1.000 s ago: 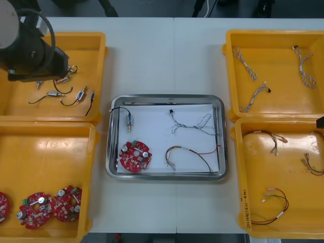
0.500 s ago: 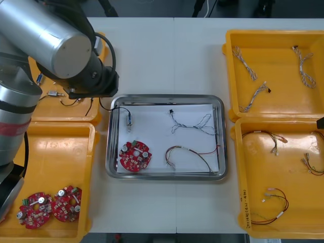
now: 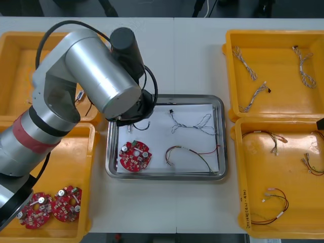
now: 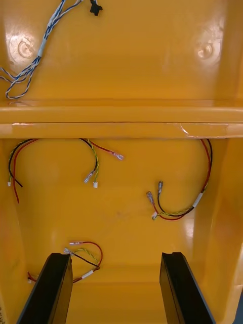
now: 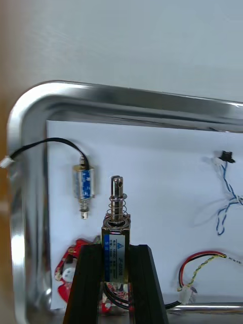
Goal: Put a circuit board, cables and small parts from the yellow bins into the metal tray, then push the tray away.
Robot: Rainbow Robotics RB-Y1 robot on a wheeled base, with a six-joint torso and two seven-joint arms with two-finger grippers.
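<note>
In the left wrist view my left gripper (image 5: 115, 268) is shut on a small metal part (image 5: 115, 242), a cylinder with a spring pin at its tip. It hangs over the left half of the metal tray (image 5: 126, 98). On the tray's white inside lie another small metal part (image 5: 83, 185) with a black lead, a round red circuit board (image 5: 68, 268), a twisted blue and white cable (image 5: 225, 195) and a red and yellow cable (image 5: 202, 260). From the front, the left arm (image 3: 101, 81) covers the tray's (image 3: 167, 97) far-left corner; the board (image 3: 134, 155) and both cables (image 3: 192, 123) (image 3: 190, 154) show.
Yellow bins flank the tray. The near-left bin (image 3: 50, 162) holds three circuit boards (image 3: 48, 205); the far-right bin (image 3: 273, 71) holds blue and white cables. My right gripper (image 4: 115, 288) stands open over the near-right bin (image 3: 288, 212), above red and yellow cables (image 4: 177, 202).
The left arm has swung from the far-left bin to over the tray's left part, hiding the small part that lay there in the front view. The right arm has not moved.
</note>
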